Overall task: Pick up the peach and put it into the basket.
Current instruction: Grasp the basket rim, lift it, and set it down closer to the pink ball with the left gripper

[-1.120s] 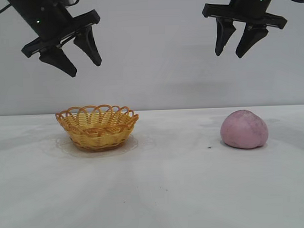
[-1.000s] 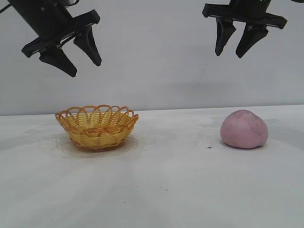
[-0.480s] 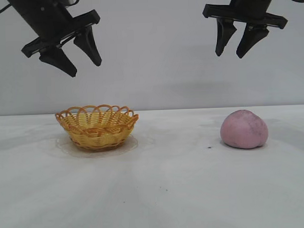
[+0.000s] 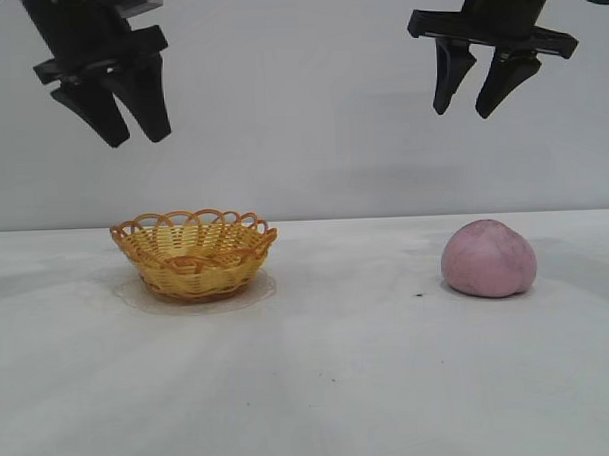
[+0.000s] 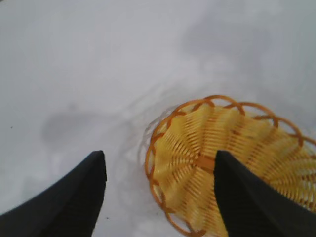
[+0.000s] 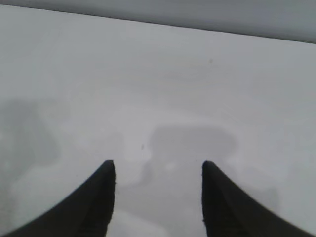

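Observation:
The dusty pink peach (image 4: pixel 489 259) rests on the white table at the right. High above it hangs my right gripper (image 4: pixel 463 112), open and empty; in the right wrist view my right gripper (image 6: pixel 158 164) shows only bare table between its fingers. The yellow-orange woven basket (image 4: pixel 194 254) stands at the left with nothing in it. My left gripper (image 4: pixel 136 141) hangs open high above the basket's left side. In the left wrist view the basket (image 5: pixel 224 163) lies below my left gripper (image 5: pixel 159 154), with one fingertip over its middle and the other over bare table.
The white table (image 4: pixel 320 388) runs across the whole scene, with a plain grey wall (image 4: pixel 311 138) behind. A small dark speck (image 4: pixel 419 295) lies on the table left of the peach.
My left gripper has swung so that its fingers point more straight down and has shifted a little to the left. The right gripper, peach and basket have stayed put.

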{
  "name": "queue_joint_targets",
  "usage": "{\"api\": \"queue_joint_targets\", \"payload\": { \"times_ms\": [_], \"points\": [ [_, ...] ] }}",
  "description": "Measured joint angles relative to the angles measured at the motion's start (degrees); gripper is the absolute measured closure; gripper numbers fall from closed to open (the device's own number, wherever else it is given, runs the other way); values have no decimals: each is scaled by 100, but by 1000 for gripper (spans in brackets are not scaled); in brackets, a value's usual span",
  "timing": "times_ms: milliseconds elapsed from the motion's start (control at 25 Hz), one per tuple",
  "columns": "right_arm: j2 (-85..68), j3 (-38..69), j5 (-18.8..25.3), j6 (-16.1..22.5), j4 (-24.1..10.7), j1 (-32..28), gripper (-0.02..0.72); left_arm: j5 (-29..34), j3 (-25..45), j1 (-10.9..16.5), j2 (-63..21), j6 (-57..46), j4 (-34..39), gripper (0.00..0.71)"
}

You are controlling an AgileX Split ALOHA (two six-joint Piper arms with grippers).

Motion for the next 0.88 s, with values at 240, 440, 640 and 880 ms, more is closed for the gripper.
{"api": "queue_joint_targets", "payload": {
  "times_ms": [240,440,640,880],
  "points": [
    [0,0,42,0,0,0,385,1515,-1006,0,584,334,232,260],
    [0,0,159,0,-24,0,385,1974,-2149,0,1432,383,318,260],
    [0,0,228,0,-114,0,385,1997,-2607,-20,1733,482,440,260],
    [0,0,244,0,-169,0,385,1999,-2630,-226,1797,577,641,260]
  ]
}}
